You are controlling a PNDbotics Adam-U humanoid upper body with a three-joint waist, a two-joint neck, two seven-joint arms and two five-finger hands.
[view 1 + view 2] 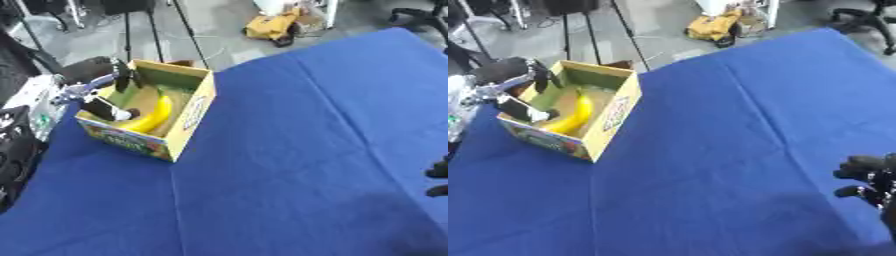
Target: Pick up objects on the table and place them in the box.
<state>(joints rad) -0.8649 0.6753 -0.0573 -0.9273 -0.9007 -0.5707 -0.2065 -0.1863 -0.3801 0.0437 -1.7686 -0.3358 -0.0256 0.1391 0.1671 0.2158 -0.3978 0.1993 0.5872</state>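
At the far left the robot's left hand (112, 95) reached in over the near-left wall of the box (194, 118), its fingers spread and straightened rather than curled round anything. Directly beside those fingers the banana (153, 116) lay inside the box, curved along the floor of it, one end near the dark fingertips. Whether a fingertip touched the fruit I could not tell. To my eye the hand stood that way because it had let go: the open fingers and the banana resting on the bottom read as a release, not a grasp.

The box itself sat close to the left edge of the blue-clothed surface (289, 150), turned at an angle, its top open and its tall walls rising around the hand on three sides. That left the hand little room sideways; the clear way out looked to be upward and back toward the left, over the wall it had come in by.

To the right of the box the cloth stretched away bare, with only creases across it, so I saw no other object there waiting to be picked up. That wide stretch gave plenty of space for either arm to sweep without catching anything.

At the far right edge, low down, the right hand (866, 176) showed only in part, idle, with dark fingers spread open and holding nothing, well apart from the box.
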